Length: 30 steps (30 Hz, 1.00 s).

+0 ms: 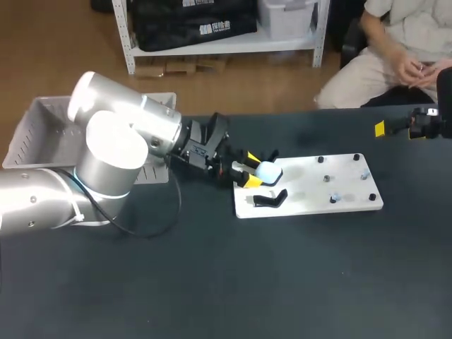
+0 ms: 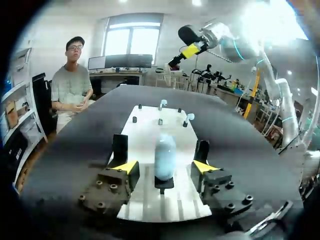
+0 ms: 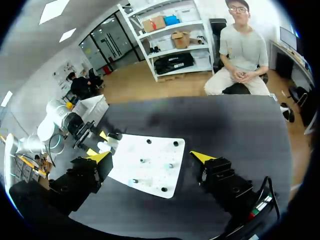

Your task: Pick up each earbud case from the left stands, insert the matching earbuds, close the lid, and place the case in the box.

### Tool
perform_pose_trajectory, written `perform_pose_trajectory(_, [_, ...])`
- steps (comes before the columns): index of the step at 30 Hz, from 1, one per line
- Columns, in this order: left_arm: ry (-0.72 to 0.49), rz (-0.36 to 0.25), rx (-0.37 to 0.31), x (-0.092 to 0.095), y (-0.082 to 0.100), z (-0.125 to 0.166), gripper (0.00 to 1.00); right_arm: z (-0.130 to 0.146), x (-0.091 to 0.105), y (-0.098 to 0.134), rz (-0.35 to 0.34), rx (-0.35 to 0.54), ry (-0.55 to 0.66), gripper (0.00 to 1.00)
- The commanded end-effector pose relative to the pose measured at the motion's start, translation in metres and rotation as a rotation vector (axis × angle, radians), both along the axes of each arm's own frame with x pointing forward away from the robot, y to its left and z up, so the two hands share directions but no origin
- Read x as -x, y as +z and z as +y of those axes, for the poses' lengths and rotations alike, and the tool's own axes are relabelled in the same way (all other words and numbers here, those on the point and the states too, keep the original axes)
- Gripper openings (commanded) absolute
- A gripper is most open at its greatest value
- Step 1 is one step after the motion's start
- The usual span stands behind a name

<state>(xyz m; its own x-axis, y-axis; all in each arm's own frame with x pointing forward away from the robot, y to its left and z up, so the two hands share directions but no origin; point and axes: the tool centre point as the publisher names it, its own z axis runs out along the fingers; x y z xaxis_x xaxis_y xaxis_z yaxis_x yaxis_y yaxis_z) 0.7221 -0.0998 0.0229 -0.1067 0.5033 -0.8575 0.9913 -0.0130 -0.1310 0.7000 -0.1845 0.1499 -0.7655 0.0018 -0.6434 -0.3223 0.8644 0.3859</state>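
Pale-blue earbud case [image 2: 165, 152] sits upright on its stand [image 2: 164, 183] between the spread fingers of the left hand [image 1: 247, 174], framed for a grasp, while the right hand [image 3: 151, 159] hangs released, well apart.

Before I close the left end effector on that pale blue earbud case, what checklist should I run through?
1. The pale blue egg-shaped earbud case stands upright on its black stand: ok.
2. The case sits centred between the yellow-tipped fingers of the left end effector: ok.
3. The fingers are open, with a gap on each side of the case: ok.
4. The right end effector is held off to the side of the white flat board: ok.
5. Whether the case lid is open or shut: cannot tell.
6. The grey plastic box is free for the drop: cannot tell, the arm hides part of it.
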Motion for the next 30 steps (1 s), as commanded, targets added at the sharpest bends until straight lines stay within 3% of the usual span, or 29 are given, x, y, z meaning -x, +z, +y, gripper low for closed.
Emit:
perform_pose_trajectory(1, [-0.007,-0.003,0.012,-0.003,-0.005,-0.002,0.65,0.000,0.000,0.000,0.001,0.000,0.002,1.00])
perform_pose_trajectory(7, [-0.005,-0.014,0.033,-0.003,-0.003,-0.004,0.58,0.000,0.000,0.000,0.001,0.000,0.002,1.00])
perform_pose_trajectory(25, [-0.020,-0.007,0.049,0.001,-0.005,-0.012,0.56,0.000,0.000,0.000,0.001,0.000,0.002,1.00])
perform_pose_trajectory(30, [-0.019,-0.007,0.050,0.001,-0.006,-0.013,0.48,0.000,0.000,0.000,0.001,0.000,0.002,1.00])
